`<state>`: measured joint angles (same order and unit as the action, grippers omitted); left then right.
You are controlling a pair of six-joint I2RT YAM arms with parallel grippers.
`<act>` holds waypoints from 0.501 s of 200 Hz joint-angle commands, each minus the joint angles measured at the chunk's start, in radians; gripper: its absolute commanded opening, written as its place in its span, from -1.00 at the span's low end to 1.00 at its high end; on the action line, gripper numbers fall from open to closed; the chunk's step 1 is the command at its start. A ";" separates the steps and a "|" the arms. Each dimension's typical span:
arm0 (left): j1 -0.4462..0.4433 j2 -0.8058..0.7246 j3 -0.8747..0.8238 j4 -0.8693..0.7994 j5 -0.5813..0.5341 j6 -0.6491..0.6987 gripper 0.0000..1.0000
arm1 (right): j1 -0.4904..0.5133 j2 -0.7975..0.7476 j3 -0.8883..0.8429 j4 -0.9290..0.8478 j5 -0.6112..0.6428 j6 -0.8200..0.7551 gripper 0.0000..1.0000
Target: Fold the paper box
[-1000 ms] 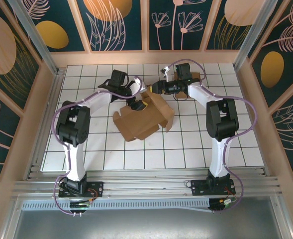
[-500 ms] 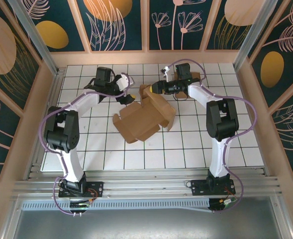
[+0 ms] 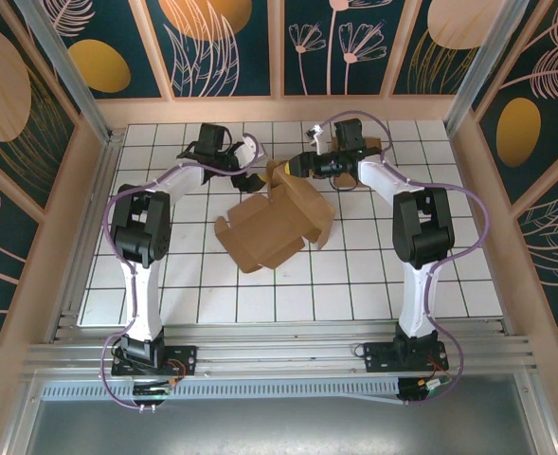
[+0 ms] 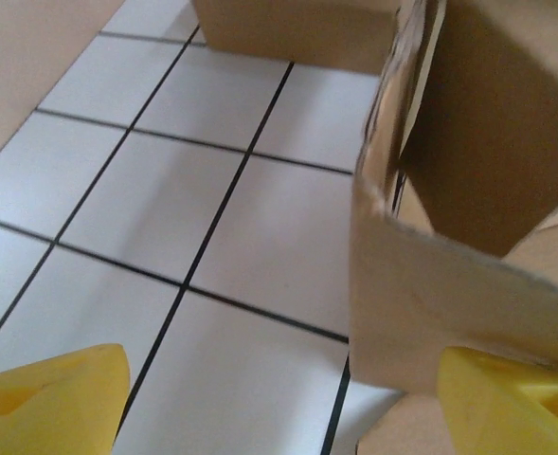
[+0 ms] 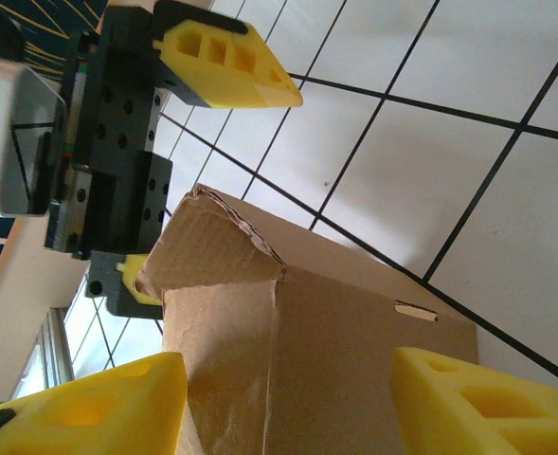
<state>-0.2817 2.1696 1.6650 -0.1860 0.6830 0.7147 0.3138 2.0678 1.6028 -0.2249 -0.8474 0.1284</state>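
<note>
The brown paper box (image 3: 274, 227) lies partly unfolded mid-table, with one flap standing up at its far end. My left gripper (image 3: 252, 178) is at that flap's left side, open. In the left wrist view the left gripper (image 4: 279, 403) has bare tile between its yellow fingers, and the box wall (image 4: 421, 294) reaches in front of its right finger. My right gripper (image 3: 293, 167) comes in from the far right. In the right wrist view the right gripper (image 5: 288, 403) is part open around the box's upright corner (image 5: 354, 322). The left gripper's upper finger (image 5: 226, 62) shows beyond it.
The white gridded tabletop (image 3: 184, 284) is boxed in by wooden walls (image 3: 279, 109) and metal posts (image 3: 89, 104). Bare tiles lie in front of the box and to both sides of it.
The left gripper left the box's middle, swung out to the left, then came back to the far flap with its jaws a little narrower. The right gripper and the box stayed put.
</note>
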 commanded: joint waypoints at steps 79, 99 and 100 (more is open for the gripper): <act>-0.054 0.127 0.180 -0.170 0.152 0.081 0.26 | 0.002 0.040 0.028 -0.011 -0.042 -0.018 0.17; -0.065 0.136 0.189 -0.157 0.157 0.070 0.12 | -0.001 0.040 0.019 0.012 -0.062 -0.003 0.16; -0.066 0.137 0.190 -0.156 0.157 0.070 0.12 | 0.000 0.040 0.019 0.013 -0.062 -0.003 0.16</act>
<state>-0.3283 2.2795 1.8198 -0.3264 0.7784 0.7601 0.3138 2.0850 1.6058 -0.2268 -0.8661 0.1291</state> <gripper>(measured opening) 0.579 0.580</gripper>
